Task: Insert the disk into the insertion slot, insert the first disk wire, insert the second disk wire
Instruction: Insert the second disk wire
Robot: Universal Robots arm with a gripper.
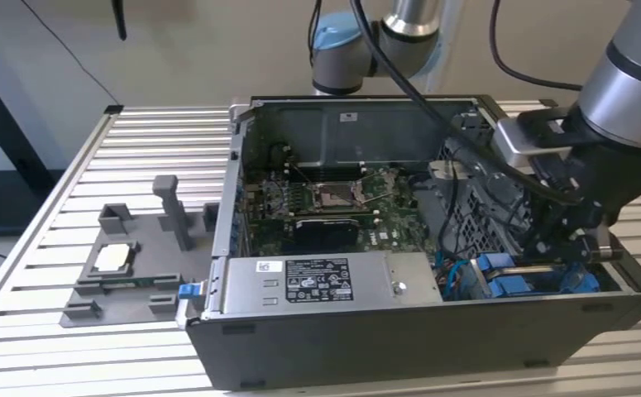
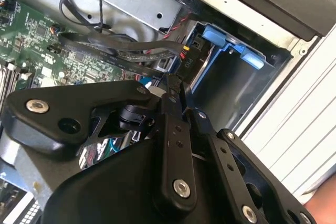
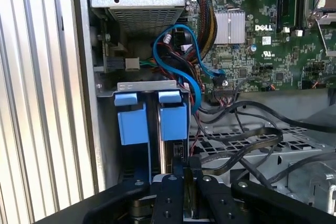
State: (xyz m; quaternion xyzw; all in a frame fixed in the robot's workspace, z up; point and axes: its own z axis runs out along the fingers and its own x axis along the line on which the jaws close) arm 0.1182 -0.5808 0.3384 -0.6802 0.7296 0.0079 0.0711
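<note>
First wrist view shows fingers (image 3: 184, 174) pinching the disk (image 3: 166, 145) on edge; exterior view shows the computer case (image 1: 408, 347).

The whole open computer case (image 1: 431, 248) on a slatted table (image 1: 33, 248) is seen from above and somewhat to one side in the exterior view, from well back, with the arm entering at the exterior view's right. Both wrist views are taken from close behind the gripper (image 2: 176, 85) (image 3: 181, 163), looking down into the case. The blue drive bay latches (image 3: 152, 121) (image 2: 231, 45) (image 1: 524, 281) and nearby cables are shared by all three views.
</note>
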